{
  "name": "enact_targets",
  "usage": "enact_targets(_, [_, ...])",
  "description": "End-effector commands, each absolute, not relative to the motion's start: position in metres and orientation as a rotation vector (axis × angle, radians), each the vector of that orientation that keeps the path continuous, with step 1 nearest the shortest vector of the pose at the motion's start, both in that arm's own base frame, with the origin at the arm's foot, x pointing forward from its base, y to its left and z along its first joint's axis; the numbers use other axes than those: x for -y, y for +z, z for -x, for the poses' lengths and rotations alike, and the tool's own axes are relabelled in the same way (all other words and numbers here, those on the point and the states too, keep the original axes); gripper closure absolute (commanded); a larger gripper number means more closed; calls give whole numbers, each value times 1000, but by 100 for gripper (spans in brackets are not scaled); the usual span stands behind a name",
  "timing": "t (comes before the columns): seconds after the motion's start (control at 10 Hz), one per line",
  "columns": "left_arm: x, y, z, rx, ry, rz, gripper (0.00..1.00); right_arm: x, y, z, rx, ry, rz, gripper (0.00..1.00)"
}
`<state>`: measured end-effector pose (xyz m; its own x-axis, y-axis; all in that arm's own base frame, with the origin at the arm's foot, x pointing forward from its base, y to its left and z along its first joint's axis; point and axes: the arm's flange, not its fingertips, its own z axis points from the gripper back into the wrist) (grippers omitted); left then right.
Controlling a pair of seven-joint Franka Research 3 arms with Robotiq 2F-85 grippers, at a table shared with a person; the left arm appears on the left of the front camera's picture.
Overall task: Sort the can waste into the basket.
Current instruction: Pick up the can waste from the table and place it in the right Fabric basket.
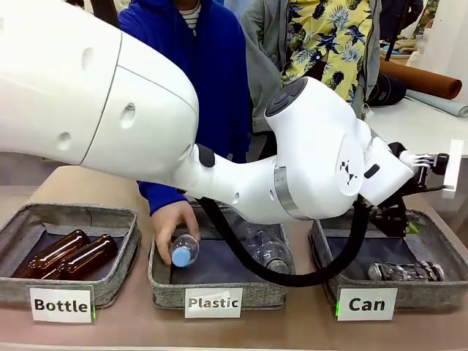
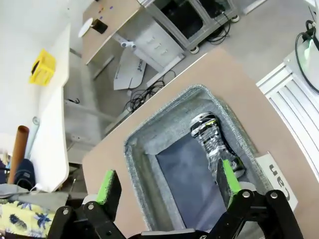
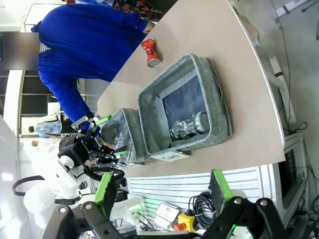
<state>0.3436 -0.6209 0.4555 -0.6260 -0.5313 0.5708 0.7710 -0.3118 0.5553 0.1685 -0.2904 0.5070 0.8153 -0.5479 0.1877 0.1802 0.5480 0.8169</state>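
A dark black-and-silver can [image 2: 213, 144] lies on its side in the grey basket [image 2: 149, 137] labelled "Can". My left gripper [image 2: 168, 181] hangs open just above this basket with nothing between its green pads; the can lies beside its right fingertip. From the front, the can [image 1: 406, 272] rests near the front wall of the basket [image 1: 446, 245], under the left arm's wrist. My right gripper [image 3: 160, 185] is open and empty, high above the table. It looks down on the basket [image 3: 219, 99], the dark can [image 3: 187, 127] and a crushed red can [image 3: 150, 52] on the bare tabletop beyond.
A person in blue holds a clear plastic bottle [image 1: 183, 250] in the "Plastic" basket [image 1: 164, 281] in the middle. Two brown bottles [image 1: 69, 256] lie in the "Bottle" basket [image 1: 14, 227] at left. The left arm spans the table above the baskets.
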Motion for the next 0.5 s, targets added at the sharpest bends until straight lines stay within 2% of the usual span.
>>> enact_targets(0.0, [630, 465, -342, 1051, -1988, 366, 0, 290, 510, -170, 455, -467, -912, 0])
enact_targets(0.1, [627, 466, -344, 1029, -1983, 392, 0, 290, 507, -168, 455, -449, -894, 0])
enact_targets(0.2, [616, 469, -347, 910, -1954, 390, 0, 288, 507, -176, 438, -477, -901, 0])
enact_targets(0.3, [594, 478, -349, 809, -1899, 426, 0, 277, 509, -195, 441, -506, -904, 0])
enact_targets(0.4, [569, 489, -353, 734, -1832, 483, 0, 255, 504, -221, 478, -441, -913, 0])
